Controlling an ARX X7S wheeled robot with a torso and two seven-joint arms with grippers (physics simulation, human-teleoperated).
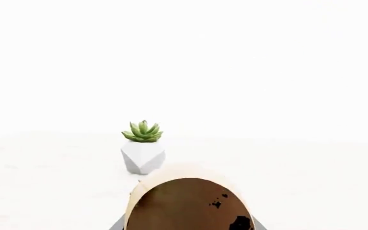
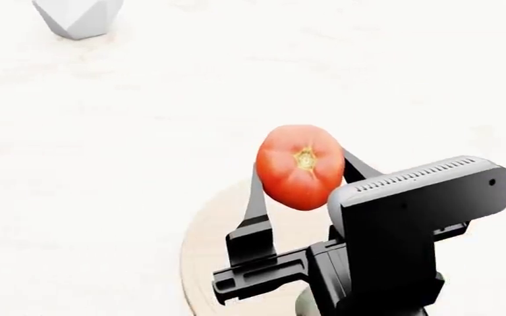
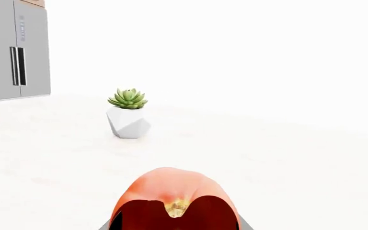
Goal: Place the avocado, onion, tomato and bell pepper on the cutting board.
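My right gripper [image 2: 304,172] is shut on the tomato [image 2: 299,164], a glossy red-orange fruit with its pale stem scar facing up, and holds it above the far edge of the round wooden cutting board [image 2: 207,245]. In the right wrist view the tomato [image 3: 171,191] fills the space between the fingers. In the left wrist view a pale tan bulb, the onion [image 1: 171,173], sits close between grey finger edges, so my left gripper [image 1: 187,226] is shut on it. A small dull green patch [image 2: 304,304] shows under my right arm; I cannot tell what it is. The avocado and bell pepper are otherwise out of view.
A white faceted pot with a green succulent [image 2: 77,16] stands at the far left of the white counter; it also shows in the left wrist view [image 1: 143,155] and the right wrist view [image 3: 128,122]. A grey fridge [image 3: 15,48] stands far off.
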